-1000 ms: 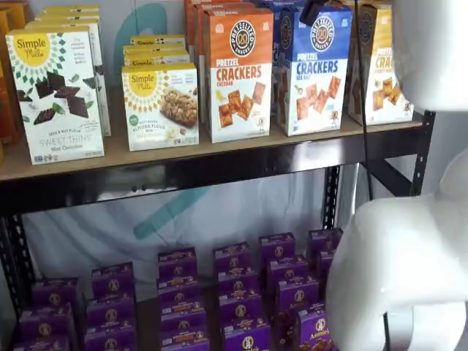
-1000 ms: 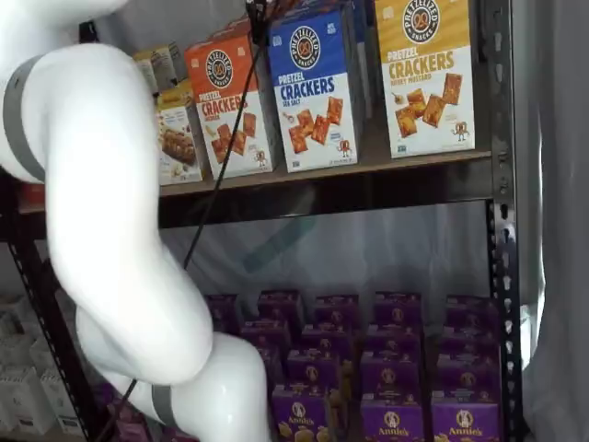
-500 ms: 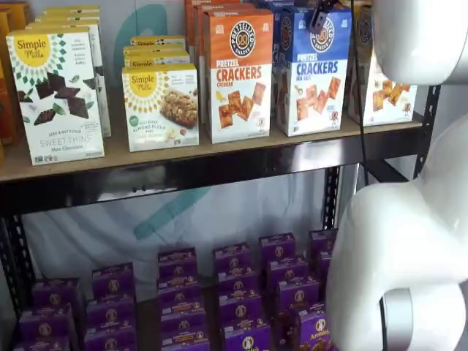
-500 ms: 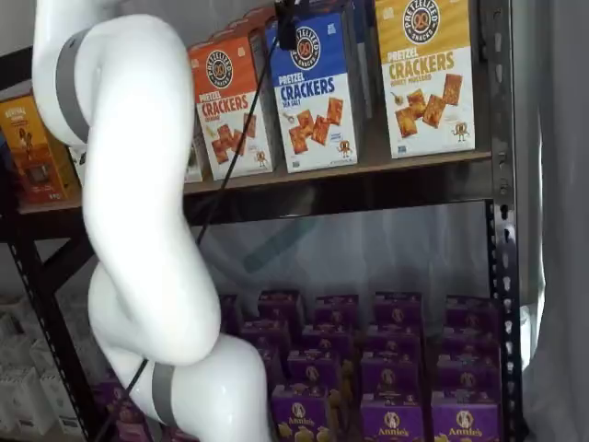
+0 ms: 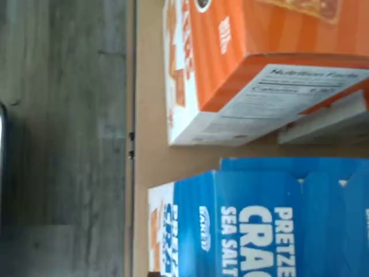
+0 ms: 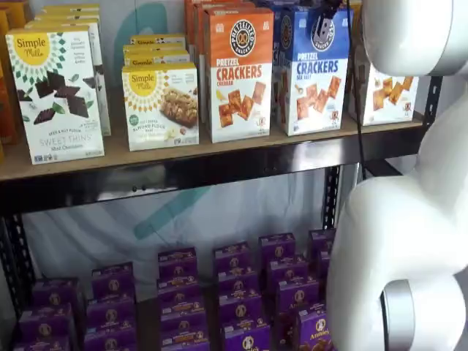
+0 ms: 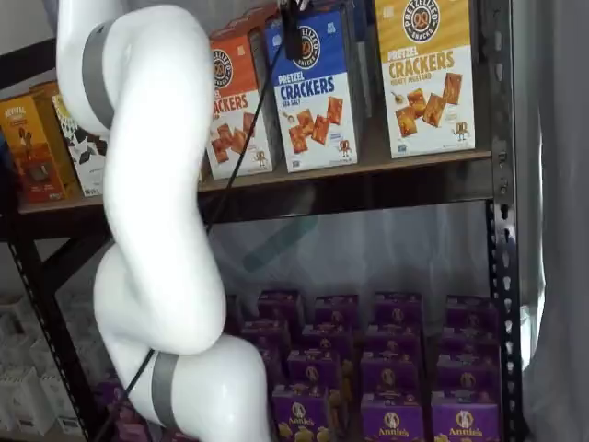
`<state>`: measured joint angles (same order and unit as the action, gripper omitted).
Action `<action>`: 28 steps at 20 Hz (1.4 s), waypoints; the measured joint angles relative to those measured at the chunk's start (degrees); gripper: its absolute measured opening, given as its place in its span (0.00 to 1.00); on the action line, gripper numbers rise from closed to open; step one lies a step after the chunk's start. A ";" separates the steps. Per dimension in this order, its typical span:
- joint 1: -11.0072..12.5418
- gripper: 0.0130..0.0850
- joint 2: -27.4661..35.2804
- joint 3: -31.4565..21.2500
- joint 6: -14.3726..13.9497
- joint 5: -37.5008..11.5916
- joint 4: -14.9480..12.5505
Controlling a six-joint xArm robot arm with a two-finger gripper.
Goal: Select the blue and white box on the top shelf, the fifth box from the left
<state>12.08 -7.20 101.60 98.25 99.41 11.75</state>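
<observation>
Tan boards and black metal rails make up the shelving, with pale sheeting hung behind it. From the upper edge of both shelf views the gripper point(image 7: 291, 32) hangs with a cable beside it, only its black fingers point(image 6: 324, 13) showing, dark against the blue carton front; no gap between them can be made out and no box sits in them, so whether it is released or clenched cannot be told. It hangs in front of the upper part of the blue and white box point(image 6: 314, 69), the Pretzel Crackers sea salt carton, which stands upright on the top shelf point(image 6: 219, 150) between the orange cheddar Pretzel Crackers box point(image 6: 238, 73) and the yellow-topped Pretzel Crackers box point(image 7: 426, 74). The wrist view looks down on the blue carton's top point(image 5: 259, 219) with the orange one point(image 5: 242, 69) just beside it. Further out stand Simple Mills boxes point(image 6: 55, 95), and small purple Annie's boxes point(image 6: 234, 292) fill the lower level. The step in hand appears to be the approach. The next move likely calls for the fingers to straddle the blue carton without nudging its close orange neighbour.
</observation>
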 joint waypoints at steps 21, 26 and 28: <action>-0.80 0.72 0.29 -0.36 -0.44 2.85 -1.21; -0.83 0.61 -0.02 -0.88 -0.53 2.58 -0.93; -0.81 0.61 -0.14 -1.07 -0.55 2.49 -0.76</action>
<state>11.27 -7.34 100.53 97.70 101.90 10.99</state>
